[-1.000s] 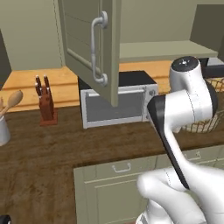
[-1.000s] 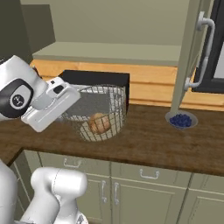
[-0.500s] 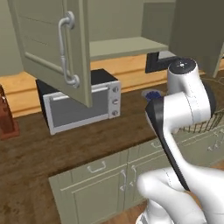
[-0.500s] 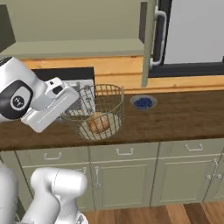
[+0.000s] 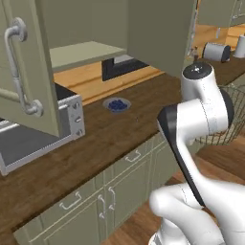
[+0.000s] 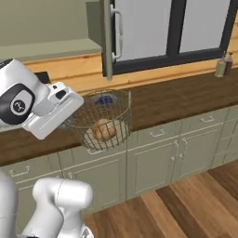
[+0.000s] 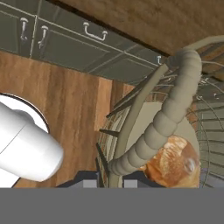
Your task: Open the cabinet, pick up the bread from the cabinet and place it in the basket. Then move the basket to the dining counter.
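Swung clear of the counter, basket (image 6: 100,121) rim seemingly between jaws.

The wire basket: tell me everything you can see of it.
The round bowl-shaped basket of thin olive-brown wire has a pale solid bottom and a ribbed beige loop handle at the rim. It hangs upright in the air in front of the sage cupboard fronts, off the dark wood worktop. The dark-fingered gripper is shut on its rim by the handle. A tan-brown bread roll lies on its bottom.
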Robot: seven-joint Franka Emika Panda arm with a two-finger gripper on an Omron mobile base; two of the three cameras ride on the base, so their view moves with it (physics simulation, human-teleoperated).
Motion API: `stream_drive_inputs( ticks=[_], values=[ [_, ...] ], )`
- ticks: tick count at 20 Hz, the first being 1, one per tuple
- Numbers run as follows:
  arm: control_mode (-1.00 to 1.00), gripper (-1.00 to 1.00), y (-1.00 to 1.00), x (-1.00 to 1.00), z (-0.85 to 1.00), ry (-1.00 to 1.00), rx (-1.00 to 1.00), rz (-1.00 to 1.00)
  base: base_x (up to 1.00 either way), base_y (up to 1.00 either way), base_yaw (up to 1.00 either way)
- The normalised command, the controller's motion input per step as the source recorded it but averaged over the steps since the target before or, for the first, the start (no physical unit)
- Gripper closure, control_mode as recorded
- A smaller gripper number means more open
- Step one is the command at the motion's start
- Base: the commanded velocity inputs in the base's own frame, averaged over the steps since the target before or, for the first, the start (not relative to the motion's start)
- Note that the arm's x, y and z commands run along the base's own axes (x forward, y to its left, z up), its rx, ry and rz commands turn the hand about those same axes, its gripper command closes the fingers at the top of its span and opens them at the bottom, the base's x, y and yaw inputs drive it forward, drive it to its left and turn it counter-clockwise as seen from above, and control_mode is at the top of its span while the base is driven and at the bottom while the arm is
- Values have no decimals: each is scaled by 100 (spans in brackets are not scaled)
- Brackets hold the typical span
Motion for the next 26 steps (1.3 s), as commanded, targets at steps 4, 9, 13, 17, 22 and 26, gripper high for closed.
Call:
stream_drive_inputs(
  ticks=[4,9,13,17,22,26],
  values=[
    [100,100,0,0,0,0,0,0,-20,0,-57],
    [100,100,0,0,0,0,0,0,-22,-1,-55],
    [100,100,0,0,0,0,0,0,-19,-4,-55],
    [100,100,0,0,0,0,0,0,-4,-1,-56],
    [100,100,0,0,0,0,0,0,0,-4,-58],
    [100,100,0,0,0,0,0,0,0,-13,-58]
  ],
)
